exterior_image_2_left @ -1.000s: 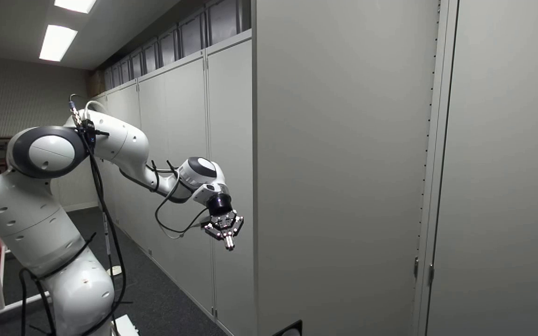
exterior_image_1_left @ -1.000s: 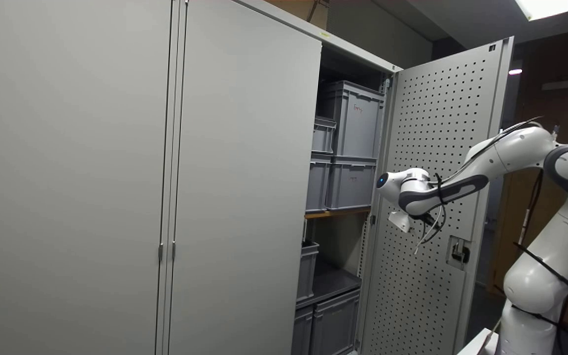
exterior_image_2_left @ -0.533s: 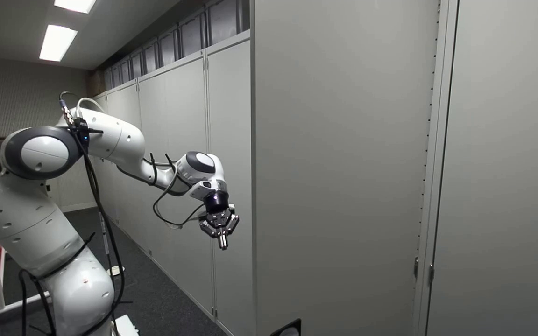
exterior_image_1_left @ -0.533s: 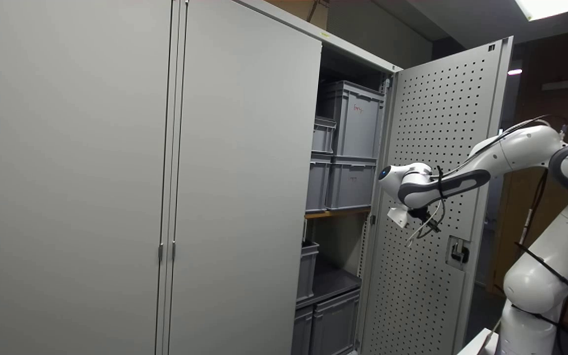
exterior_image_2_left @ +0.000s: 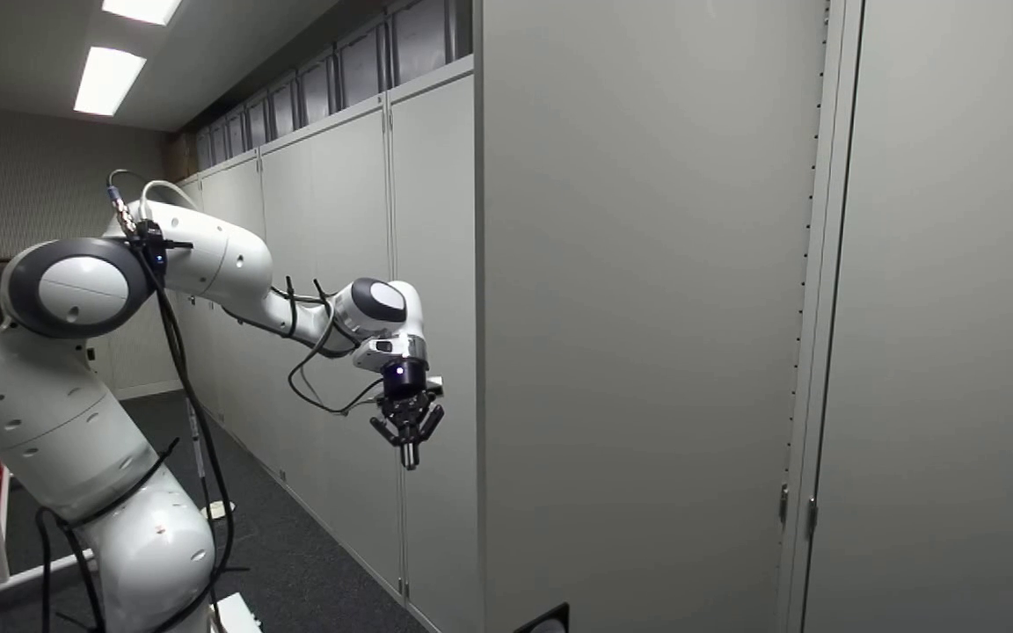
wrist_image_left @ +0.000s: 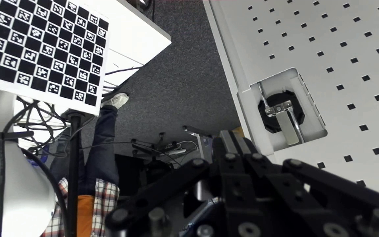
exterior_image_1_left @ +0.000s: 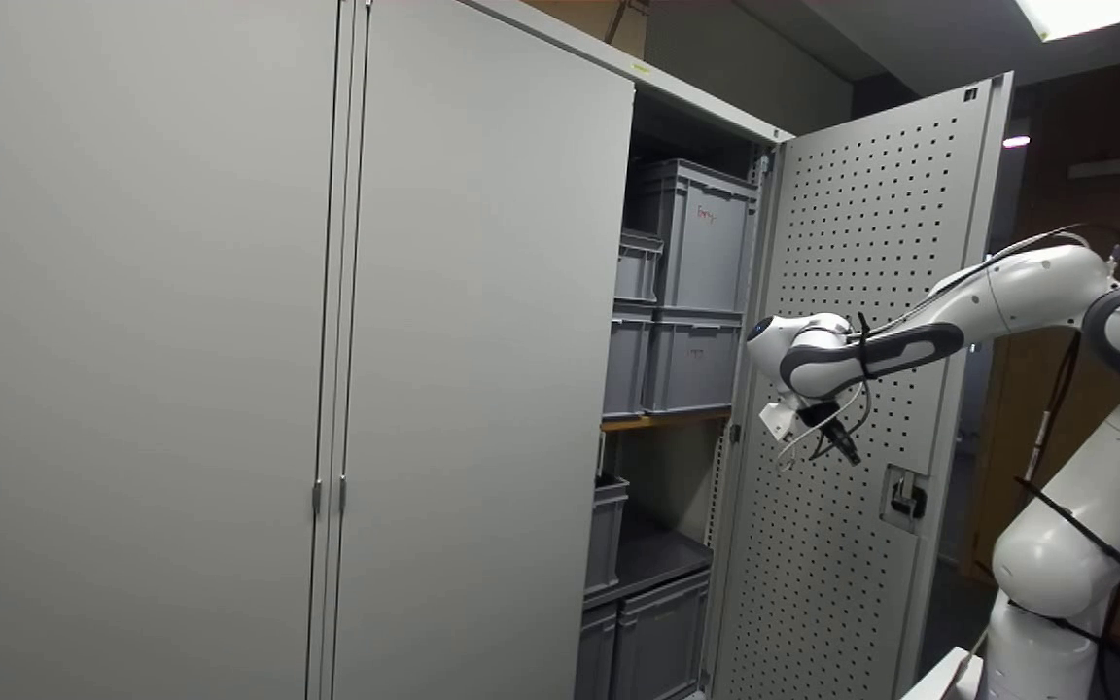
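Gripper (exterior_image_2_left: pixel 410 463) has its fingers (wrist_image_left: pixel 228 141) pressed together, nothing between them; tool slants downward in both exterior views. Nearest is the open cabinet door (exterior_image_1_left: pixel 842 292), tall, long axis upright, perforated inner face showing behind the tool in an exterior view. Its metal latch (wrist_image_left: pixel 287 127) sits right of the tips in the wrist view, apart from them; long axis runs parallel to the door's edge, free end pointing back toward the gripper's base side of that view. The door's edge lip (wrist_image_left: pixel 232 62) lies between tips and latch there. Cable (exterior_image_2_left: pixel 344 411) loops near the tool, beside the arm (exterior_image_2_left: pixel 234 264). Left of the tool in the wrist view: checkered board (wrist_image_left: pixel 41 49), white tabletop (wrist_image_left: pixel 137 36), a person's legs (wrist_image_left: pixel 102 144). Grey crates (exterior_image_1_left: pixel 701 360) stacked on a shelf (exterior_image_1_left: pixel 662 421), left of the tool in an exterior view. Below the tool, dark grey carpet (wrist_image_left: pixel 176 72). Closed cabinets (exterior_image_2_left: pixel 322 255) line the room behind the tool, ceiling lights (exterior_image_2_left: pixel 109 81) higher up.
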You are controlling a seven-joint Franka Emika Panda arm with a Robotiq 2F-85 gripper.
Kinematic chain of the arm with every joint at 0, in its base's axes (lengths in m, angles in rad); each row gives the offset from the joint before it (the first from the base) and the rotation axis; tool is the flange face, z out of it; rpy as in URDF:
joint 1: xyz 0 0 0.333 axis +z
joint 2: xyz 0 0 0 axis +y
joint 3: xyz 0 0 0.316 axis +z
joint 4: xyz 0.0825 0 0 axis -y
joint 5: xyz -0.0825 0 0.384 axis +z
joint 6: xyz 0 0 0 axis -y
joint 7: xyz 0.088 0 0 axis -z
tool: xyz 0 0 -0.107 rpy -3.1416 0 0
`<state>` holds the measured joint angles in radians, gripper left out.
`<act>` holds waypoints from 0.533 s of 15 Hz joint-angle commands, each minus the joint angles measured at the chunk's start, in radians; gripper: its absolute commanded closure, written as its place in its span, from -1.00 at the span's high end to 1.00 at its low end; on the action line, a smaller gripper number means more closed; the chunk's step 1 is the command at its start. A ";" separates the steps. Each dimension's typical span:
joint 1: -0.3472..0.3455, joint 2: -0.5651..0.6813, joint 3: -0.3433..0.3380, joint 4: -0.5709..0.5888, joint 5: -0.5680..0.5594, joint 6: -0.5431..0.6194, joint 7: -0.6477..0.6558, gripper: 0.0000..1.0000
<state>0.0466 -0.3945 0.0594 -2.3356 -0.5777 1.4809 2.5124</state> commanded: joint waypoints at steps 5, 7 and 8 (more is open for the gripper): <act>-0.042 -0.054 0.005 0.014 0.157 0.007 0.088 -1.00; -0.074 -0.074 0.012 0.012 0.188 0.018 0.095 -1.00; -0.100 -0.084 0.025 0.011 0.203 0.023 0.090 -1.00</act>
<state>0.0151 -0.4327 0.0592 -2.3262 -0.4287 1.4839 2.6023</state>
